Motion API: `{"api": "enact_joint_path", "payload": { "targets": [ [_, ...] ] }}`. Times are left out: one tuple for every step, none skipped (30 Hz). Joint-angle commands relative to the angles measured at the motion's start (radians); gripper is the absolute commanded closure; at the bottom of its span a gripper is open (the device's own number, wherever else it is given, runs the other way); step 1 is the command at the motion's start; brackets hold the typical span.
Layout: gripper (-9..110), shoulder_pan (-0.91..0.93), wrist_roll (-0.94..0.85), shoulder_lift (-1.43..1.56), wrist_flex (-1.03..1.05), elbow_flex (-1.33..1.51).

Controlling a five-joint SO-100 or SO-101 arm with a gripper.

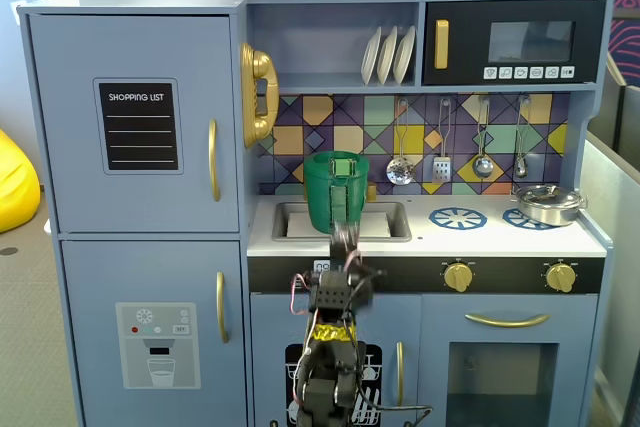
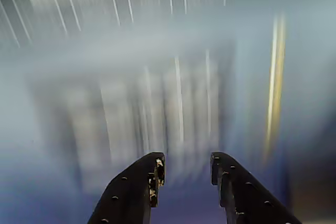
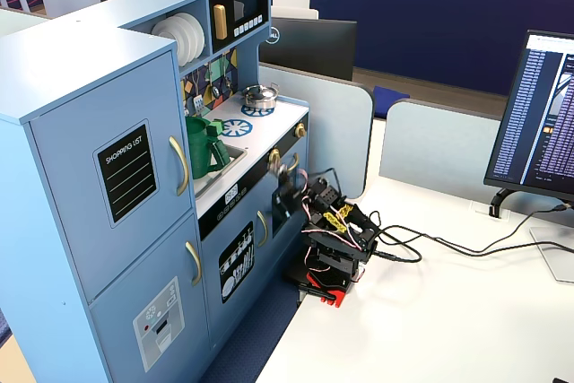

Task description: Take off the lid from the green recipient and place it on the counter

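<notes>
Gripper [image 2: 185, 169] of yours spread apart, holding nothing, low in front of counter [image 1: 500, 239]; green recipient [image 1: 335, 192] stands in sink, lid [image 1: 335, 156] on top

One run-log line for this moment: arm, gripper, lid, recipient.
arm: low, in front of kitchen | gripper: open, empty, wrist view motion-blurred | lid: on green recipient | green recipient: in sink | counter: no lid

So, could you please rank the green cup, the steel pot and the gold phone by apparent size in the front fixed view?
1. Green cup, clearly largest.
2. Gold phone, tall but narrow.
3. Steel pot, wide but low. Phone and pot are close, so their order is unsure.
</notes>
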Motion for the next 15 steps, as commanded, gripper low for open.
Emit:
{"api": "enact_joint_path", "payload": {
  "targets": [
    [95,-0.040,-0.012,-0.153,-0.281,-0.278],
    [91,-0.046,0.005,-0.202,-0.319,-0.339],
    [88,-0.051,0.014,-0.253,-0.345,-0.403],
    [85,-0.055,0.026,-0.307,-0.360,-0.468],
    [82,-0.058,0.034,-0.359,-0.365,-0.534],
    [78,-0.058,0.038,-0.407,-0.364,-0.594],
    [76,-0.058,0.044,-0.448,-0.360,-0.647],
    [73,-0.058,0.057,-0.482,-0.359,-0.690],
    [71,-0.060,0.066,-0.506,-0.368,-0.718],
    [70,-0.061,0.071,-0.523,-0.387,-0.733],
    [68,-0.061,0.072,-0.535,-0.411,-0.738],
    [67,-0.061,0.072,-0.545,-0.436,-0.741],
    [66,-0.061,0.071,-0.552,-0.451,-0.742],
    [65,-0.061,0.063,-0.560,-0.462,-0.742],
    [65,-0.060,0.057,-0.565,-0.476,-0.742]
  ]
}}
